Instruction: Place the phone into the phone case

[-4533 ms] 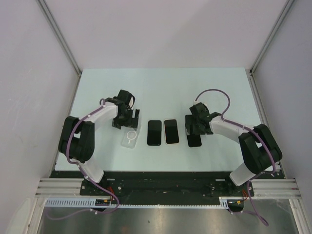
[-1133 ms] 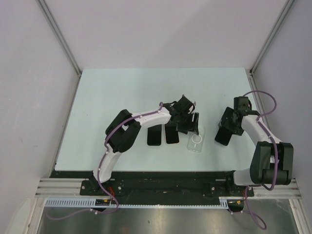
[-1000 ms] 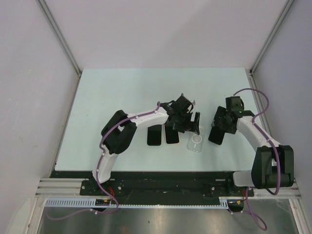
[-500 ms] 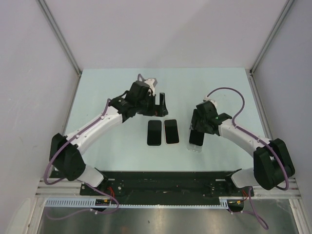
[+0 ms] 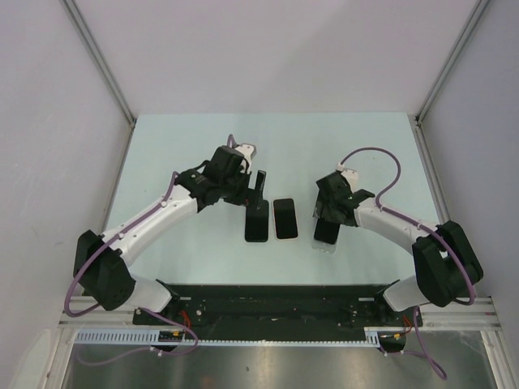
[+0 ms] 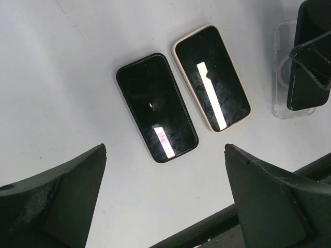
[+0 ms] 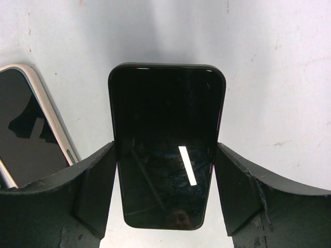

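right gripper (image 7: 165, 155) clamped on slim black glass-faced phone (image 7: 165, 119) by long edges | likely stiff, slick, breakable | clear plastic phone case (image 6: 281, 88) just beneath it | left gripper (image 6: 164, 148) spread wide, empty

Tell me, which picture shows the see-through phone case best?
The left wrist view: the clear case lies flat, its ring showing beside the dark phone. The top view shows just its near edge under that phone. The right wrist view does not show it.

The black phone (image 6: 305, 90) is covering most of the clear phone case (image 6: 282, 72); the right wrist view is cropping the beige-cased phone (image 7: 20, 132).
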`<state>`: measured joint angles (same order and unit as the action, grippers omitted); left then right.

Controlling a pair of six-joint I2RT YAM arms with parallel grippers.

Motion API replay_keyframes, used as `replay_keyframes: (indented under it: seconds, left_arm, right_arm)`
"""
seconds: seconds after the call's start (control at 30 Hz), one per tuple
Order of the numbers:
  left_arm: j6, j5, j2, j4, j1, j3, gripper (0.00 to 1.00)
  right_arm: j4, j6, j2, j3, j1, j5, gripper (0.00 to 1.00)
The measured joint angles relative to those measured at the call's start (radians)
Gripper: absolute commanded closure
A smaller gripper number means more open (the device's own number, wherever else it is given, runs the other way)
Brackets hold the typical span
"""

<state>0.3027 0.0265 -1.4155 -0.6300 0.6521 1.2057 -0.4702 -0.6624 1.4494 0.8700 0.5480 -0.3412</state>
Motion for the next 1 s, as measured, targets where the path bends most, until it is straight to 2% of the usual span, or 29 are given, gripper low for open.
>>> replay_keyframes:
  seconds: [0.37,1.0]
  left_arm:
    - [-0.016,-0.007,0.024,-0.001,0.000,-0.002,0.00]
    - [-0.016,-0.008,0.024,-0.001,-0.001,-0.007,0.00]
  right_arm:
    - [-0.020,-0.031,0.015,-0.004,0.020,-0.058,0.55]
    - [-0.003,-0.046,0.034,-0.038,0.031,-0.061,0.50]
